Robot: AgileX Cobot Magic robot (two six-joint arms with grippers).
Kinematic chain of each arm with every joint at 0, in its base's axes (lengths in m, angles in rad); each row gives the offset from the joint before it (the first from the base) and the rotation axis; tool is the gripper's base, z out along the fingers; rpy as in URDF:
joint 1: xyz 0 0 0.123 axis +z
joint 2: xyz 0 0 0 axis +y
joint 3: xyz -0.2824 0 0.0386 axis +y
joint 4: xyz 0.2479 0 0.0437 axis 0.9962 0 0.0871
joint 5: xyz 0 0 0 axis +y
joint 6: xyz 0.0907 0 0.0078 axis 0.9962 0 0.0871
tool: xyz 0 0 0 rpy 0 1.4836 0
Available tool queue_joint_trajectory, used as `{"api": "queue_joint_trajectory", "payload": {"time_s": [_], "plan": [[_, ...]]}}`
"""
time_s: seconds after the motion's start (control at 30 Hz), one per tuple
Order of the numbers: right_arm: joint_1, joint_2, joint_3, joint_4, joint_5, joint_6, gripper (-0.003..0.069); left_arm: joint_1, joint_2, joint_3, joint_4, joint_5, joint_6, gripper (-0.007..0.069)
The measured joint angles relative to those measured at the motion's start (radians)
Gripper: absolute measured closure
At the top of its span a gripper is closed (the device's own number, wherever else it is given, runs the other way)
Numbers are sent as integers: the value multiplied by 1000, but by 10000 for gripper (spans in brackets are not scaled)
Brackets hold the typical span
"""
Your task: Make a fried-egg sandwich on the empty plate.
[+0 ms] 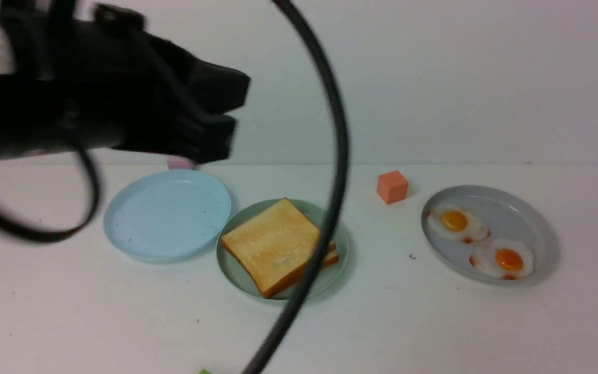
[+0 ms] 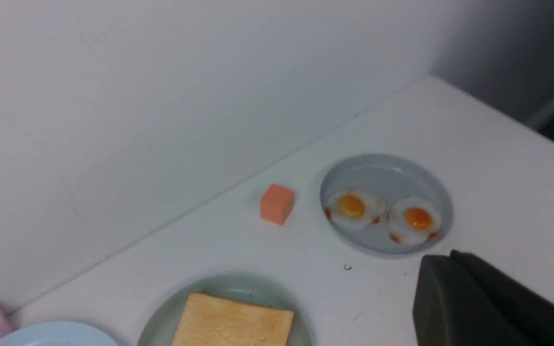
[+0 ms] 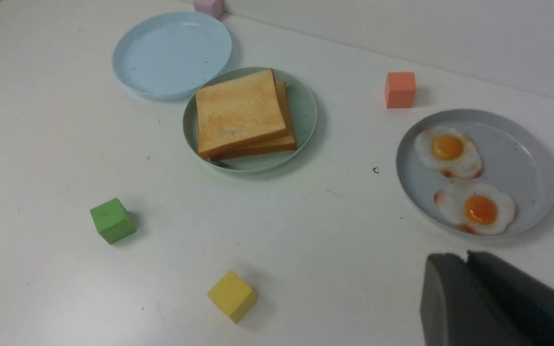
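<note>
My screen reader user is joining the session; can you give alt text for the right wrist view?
Two toast slices sit stacked on a green plate at the centre of a white table, between an empty blue plate and a grey plate holding two fried eggs. Orange, green, yellow and pink blocks lie scattered around.

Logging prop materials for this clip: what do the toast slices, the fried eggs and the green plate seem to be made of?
Toast slices: likely foam or soft plastic replicas, matte, with very even browning and sharp square edges.
Fried eggs: probably moulded rubber or plastic, slightly glossy, with uniform orange yolks.
Green plate: looks like plastic, smooth with a dull sheen, a thin raised rim and flat even colour.
</note>
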Motion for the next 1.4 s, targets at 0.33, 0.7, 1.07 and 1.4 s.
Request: {"api": "queue_joint_trajectory", "payload": {"time_s": [0.33,0.7,1.07,1.4], "plan": [[0,-2,0,27,0,0,585,0,-607,504,-37,-142,-36,638],[0,-2,0,168,1,1,575,0,-802,828,-48,-335,-53,638],[0,-2,0,169,3,1,571,0,-802,870,-48,-285,-54,638],[-235,-94,115,192,-65,-38,631,0,-802,870,-48,-264,-54,638]]}}
